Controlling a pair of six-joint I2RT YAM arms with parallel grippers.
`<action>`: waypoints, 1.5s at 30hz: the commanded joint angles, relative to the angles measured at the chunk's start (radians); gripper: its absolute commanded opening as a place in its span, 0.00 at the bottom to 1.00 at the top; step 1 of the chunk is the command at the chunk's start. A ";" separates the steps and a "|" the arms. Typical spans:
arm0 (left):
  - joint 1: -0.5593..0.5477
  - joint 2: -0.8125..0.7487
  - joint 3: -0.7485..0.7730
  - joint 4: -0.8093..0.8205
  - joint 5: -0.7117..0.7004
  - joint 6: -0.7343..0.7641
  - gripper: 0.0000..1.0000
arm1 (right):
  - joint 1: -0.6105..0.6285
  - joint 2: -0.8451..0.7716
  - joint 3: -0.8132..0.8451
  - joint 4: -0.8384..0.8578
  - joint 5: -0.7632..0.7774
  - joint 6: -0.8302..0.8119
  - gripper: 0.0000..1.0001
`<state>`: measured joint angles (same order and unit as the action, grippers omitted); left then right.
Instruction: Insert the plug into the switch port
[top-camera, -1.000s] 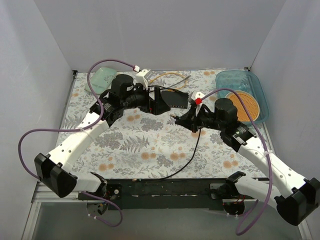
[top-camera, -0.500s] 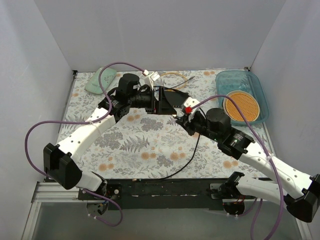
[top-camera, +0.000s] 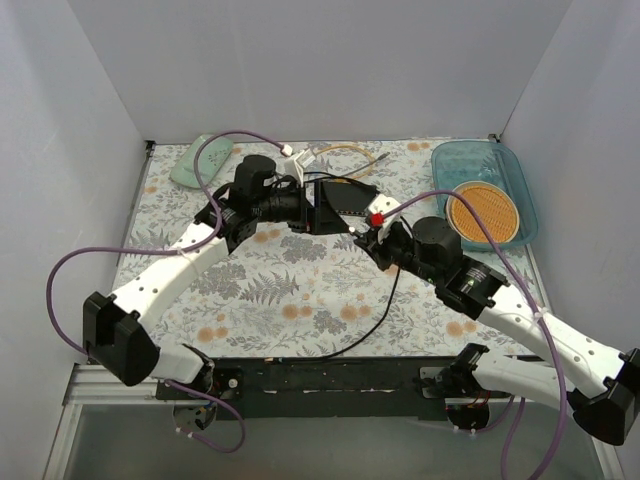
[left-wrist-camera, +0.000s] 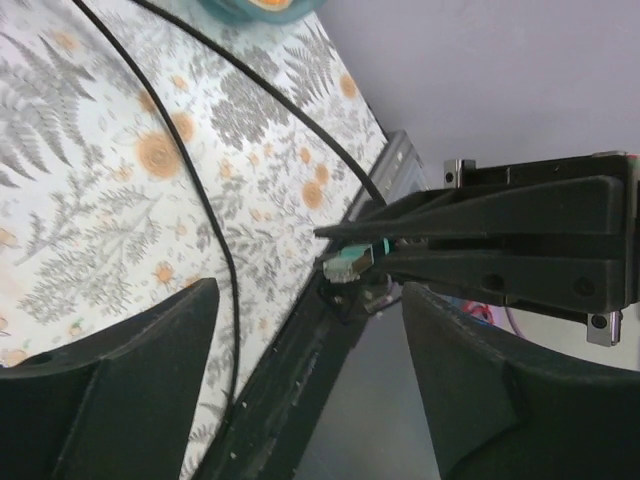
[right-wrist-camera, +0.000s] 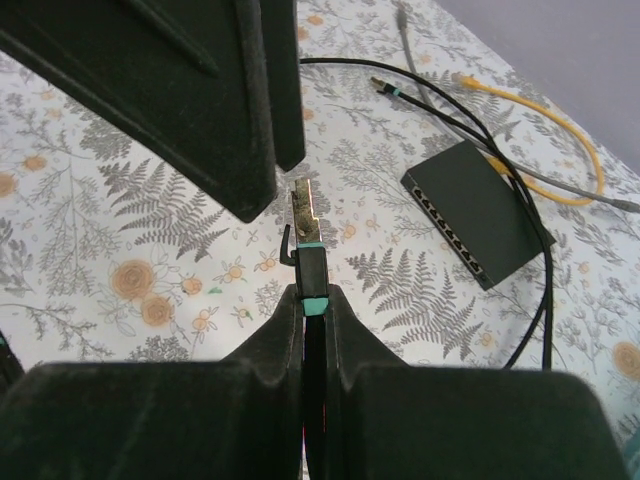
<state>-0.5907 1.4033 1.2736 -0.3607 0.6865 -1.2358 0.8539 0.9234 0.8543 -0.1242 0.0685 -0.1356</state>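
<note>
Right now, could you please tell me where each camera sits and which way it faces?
Top external: above and behind the bases, looking down at the table; both arms show.
Left wrist: on the left gripper, facing the right gripper's plug between its own open fingers.
Right wrist: on the right gripper, facing the switch past the held plug.
Shared: both wrist views show the plug.

Left arm (top-camera: 170, 268) and right arm (top-camera: 525, 322), lower left and lower right of the top view: white links, black joints and bases. A purple cable (top-camera: 49, 295) loops off each. Red cap (top-camera: 376, 219) at centre. Black wedge fingers (left-wrist-camera: 120, 390); 2 silver screws (left-wrist-camera: 598, 326) at right.
</note>
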 joint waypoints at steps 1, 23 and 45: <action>0.003 -0.157 -0.081 0.147 -0.170 0.104 0.78 | 0.005 0.031 0.063 -0.006 -0.140 -0.019 0.01; 0.005 -0.225 -0.206 0.354 0.172 0.219 0.64 | -0.377 0.210 0.049 0.321 -1.313 0.300 0.01; -0.046 -0.149 -0.161 0.355 0.226 0.197 0.18 | -0.380 0.233 0.048 0.288 -1.170 0.309 0.01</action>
<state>-0.6098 1.2362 1.0657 -0.0162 0.9138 -1.0412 0.4759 1.1591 0.8955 0.1337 -1.1213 0.1558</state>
